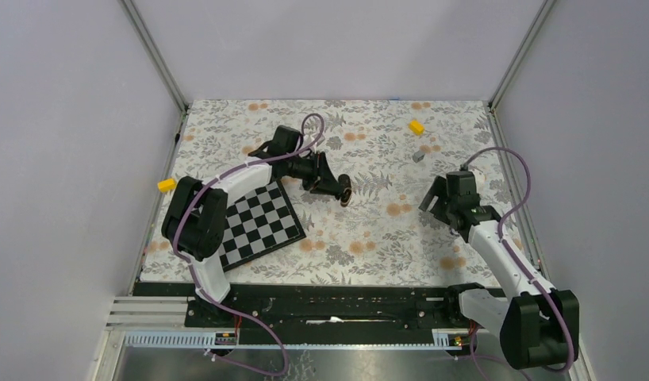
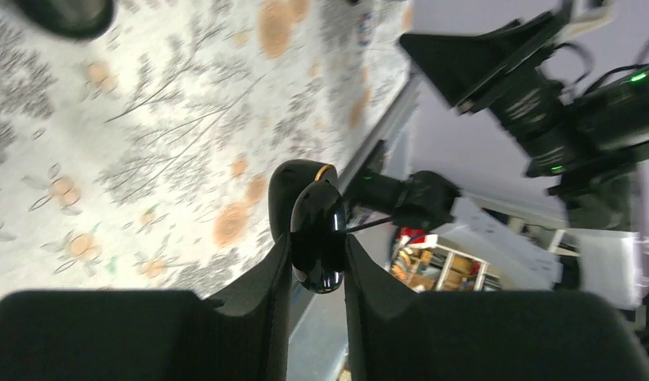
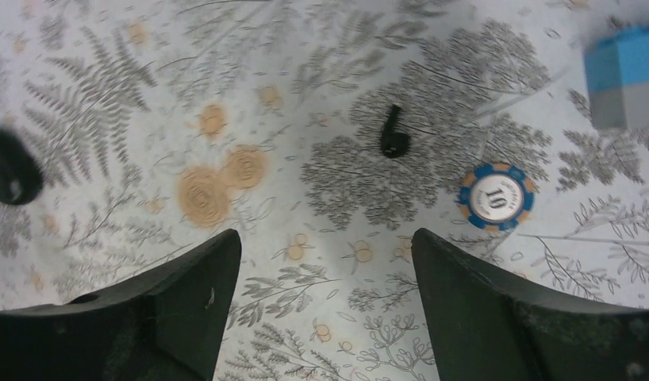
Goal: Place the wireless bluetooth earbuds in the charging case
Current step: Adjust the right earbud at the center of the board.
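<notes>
From above: floral cloth (image 1: pixel 369 230), one flat chequered board (image 1: pixel 262 225), left gripper (image 1: pixel 337 189) clamped on the charging case (image 1: pixel 346 190), right gripper (image 1: pixel 442 208) spread wide.

Left wrist: glossy black pebble-shaped charging case (image 2: pixel 317 238), orange-edged, pinched between both fingers.

Right wrist: one small matte-black earbud (image 3: pixel 393 133) lying on the cloth ahead of the wide-apart fingers, near one round blue-and-white poker chip (image 3: pixel 495 196).

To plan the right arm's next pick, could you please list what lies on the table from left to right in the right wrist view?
A black rounded object at the left edge → earbud → blue poker chip → blue-and-grey block.
</notes>
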Controlling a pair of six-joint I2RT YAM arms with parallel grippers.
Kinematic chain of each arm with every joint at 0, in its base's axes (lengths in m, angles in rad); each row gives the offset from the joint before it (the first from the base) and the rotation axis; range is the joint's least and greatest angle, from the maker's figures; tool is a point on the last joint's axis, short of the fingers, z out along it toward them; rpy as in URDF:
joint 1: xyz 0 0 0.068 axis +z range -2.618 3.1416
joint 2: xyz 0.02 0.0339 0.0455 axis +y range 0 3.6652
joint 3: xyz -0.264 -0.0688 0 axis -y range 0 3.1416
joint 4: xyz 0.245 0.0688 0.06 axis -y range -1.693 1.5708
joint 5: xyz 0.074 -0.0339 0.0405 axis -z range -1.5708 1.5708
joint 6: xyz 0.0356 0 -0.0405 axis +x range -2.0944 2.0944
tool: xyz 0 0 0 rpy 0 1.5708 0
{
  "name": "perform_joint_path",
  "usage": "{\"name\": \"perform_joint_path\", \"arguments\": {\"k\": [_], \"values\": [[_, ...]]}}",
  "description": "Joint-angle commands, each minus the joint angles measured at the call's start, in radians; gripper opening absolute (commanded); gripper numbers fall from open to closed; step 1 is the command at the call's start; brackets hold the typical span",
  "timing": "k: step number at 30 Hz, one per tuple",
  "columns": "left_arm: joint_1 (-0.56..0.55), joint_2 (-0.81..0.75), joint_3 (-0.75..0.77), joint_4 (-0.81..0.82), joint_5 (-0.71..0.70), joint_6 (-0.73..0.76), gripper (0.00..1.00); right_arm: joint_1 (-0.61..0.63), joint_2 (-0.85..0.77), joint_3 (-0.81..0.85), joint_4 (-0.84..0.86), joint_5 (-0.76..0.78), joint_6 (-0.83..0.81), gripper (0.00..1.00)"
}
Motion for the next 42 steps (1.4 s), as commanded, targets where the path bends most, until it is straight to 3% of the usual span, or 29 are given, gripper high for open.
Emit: {"name": "perform_joint_path", "arguments": {"k": [1, 3, 10, 21, 32, 35, 42], "values": [[-0.041, -0.061, -0.049, -0.147, -0.141, 0.212, 0.00, -0.094, -0.004, -0.042, 0.033, -0.018, 0.046, 0.79], [-0.056, -0.078, -0.068, -0.142, -0.172, 0.232, 0.00, -0.113, 0.027, -0.045, 0.041, 0.008, 0.021, 0.70], [-0.094, -0.104, -0.093, -0.129, -0.191, 0.269, 0.00, -0.123, 0.150, -0.028, 0.099, 0.063, -0.030, 0.58], [-0.107, -0.192, -0.142, -0.024, -0.191, 0.276, 0.00, -0.123, 0.370, 0.076, 0.142, 0.099, -0.100, 0.44], [-0.107, -0.219, -0.163, -0.016, -0.209, 0.269, 0.00, -0.123, 0.477, 0.098, 0.165, 0.084, -0.129, 0.41], [-0.107, -0.219, -0.162, -0.017, -0.211, 0.265, 0.00, -0.123, 0.465, 0.103, 0.157, 0.049, -0.127, 0.34], [-0.108, -0.208, -0.149, -0.016, -0.220, 0.255, 0.00, -0.121, 0.401, 0.091, 0.118, -0.066, -0.101, 0.34]]}}
